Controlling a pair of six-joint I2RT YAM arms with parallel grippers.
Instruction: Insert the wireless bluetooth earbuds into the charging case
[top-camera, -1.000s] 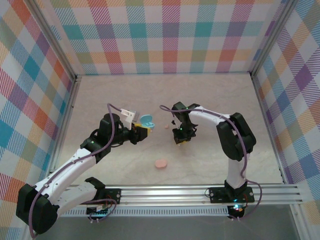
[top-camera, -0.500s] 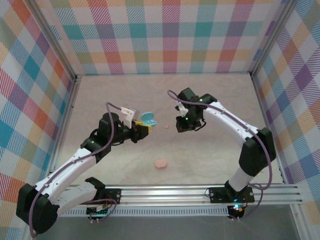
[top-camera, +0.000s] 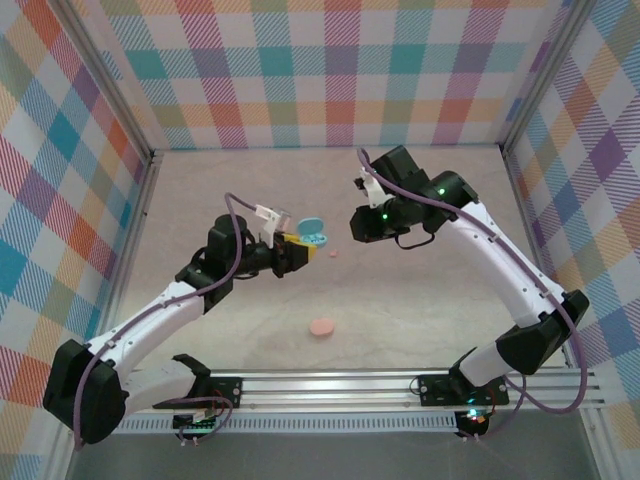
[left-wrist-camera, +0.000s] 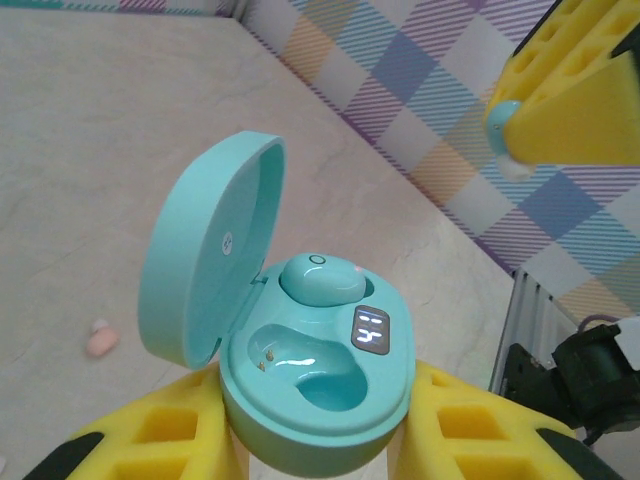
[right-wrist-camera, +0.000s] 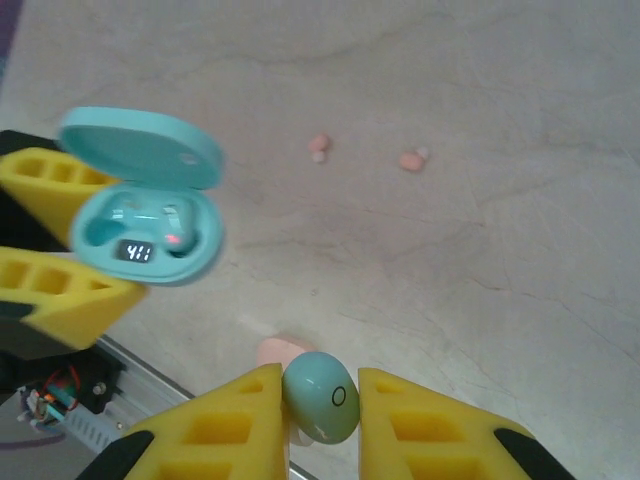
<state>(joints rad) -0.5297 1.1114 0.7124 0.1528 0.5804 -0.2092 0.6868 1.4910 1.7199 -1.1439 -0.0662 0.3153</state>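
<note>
My right arm has swung up and back from mid-table in the last second. My right gripper (top-camera: 358, 225) now hangs raised, facing my left gripper (top-camera: 298, 252), which has edged toward it with its load.

My left jaws are clamped on the base of the charging case (left-wrist-camera: 315, 390), holding it off the table. Its lid (left-wrist-camera: 205, 255) is flipped open and the wells are tipped toward my other arm, I judge so a bud can come straight in. One well already holds a seated bud (left-wrist-camera: 318, 280). The empty well (left-wrist-camera: 300, 368) beside it is where I think the next one belongs.

My right jaws are pinched almost closed on the blue earbud (right-wrist-camera: 322, 397). It sits out at the very fingertips, so the pads should not foul the case rim. It is still well apart from the case, not over the well.

Plaid walls (top-camera: 340, 70) stand on three sides of the pale, marbled table (top-camera: 430, 290). A pink case (top-camera: 321, 327) lies flat near my bases, and two pink earbuds (right-wrist-camera: 319, 147) lie loose on the surface, apart from each other.
</note>
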